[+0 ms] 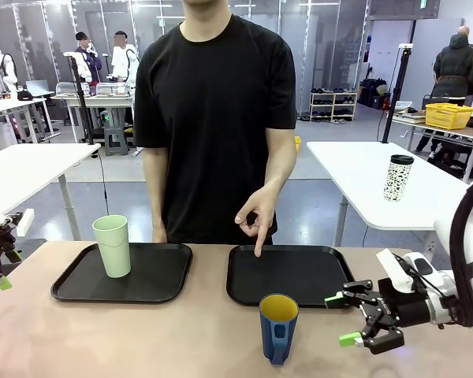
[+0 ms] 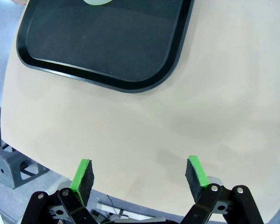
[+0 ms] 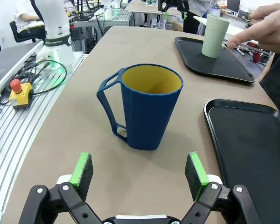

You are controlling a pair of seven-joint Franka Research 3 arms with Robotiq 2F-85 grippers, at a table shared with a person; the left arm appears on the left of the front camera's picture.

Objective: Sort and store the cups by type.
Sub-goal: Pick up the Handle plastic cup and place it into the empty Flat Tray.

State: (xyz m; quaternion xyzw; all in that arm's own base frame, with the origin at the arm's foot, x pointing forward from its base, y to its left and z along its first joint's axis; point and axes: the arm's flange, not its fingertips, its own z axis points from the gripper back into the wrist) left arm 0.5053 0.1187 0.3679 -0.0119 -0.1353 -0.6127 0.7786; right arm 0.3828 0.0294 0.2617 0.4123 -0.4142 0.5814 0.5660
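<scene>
the dark blue mug (image 1: pixel 278 328) is short and tapered, with a yellow inside and a thin looped handle; it stands upright on the bare tan table (image 1: pixel 142 339), just ahead of our right claw (image 1: pixel 343 320) and apart from it, nothing touching. in the right wrist view the mug (image 3: pixel 147 107) sits centred ahead of the two green pads (image 3: pixel 82 169), handle turned to the left of that view. our right claw has its jaws spread wide and holds nothing. beside it, to the far side, lies a black tray (image 1: pixel 299 272), where the person's hand (image 1: pixel 258 216) points a finger down at it. the pale green tumbler (image 1: pixel 113 246) is tall, plain and handleless, upright on the other black tray (image 1: pixel 142 285), well ahead of our left claw (image 2: pixel 140 175). that claw too is wide open and empty, hanging over the table edge, well short of the tray rim.
</scene>
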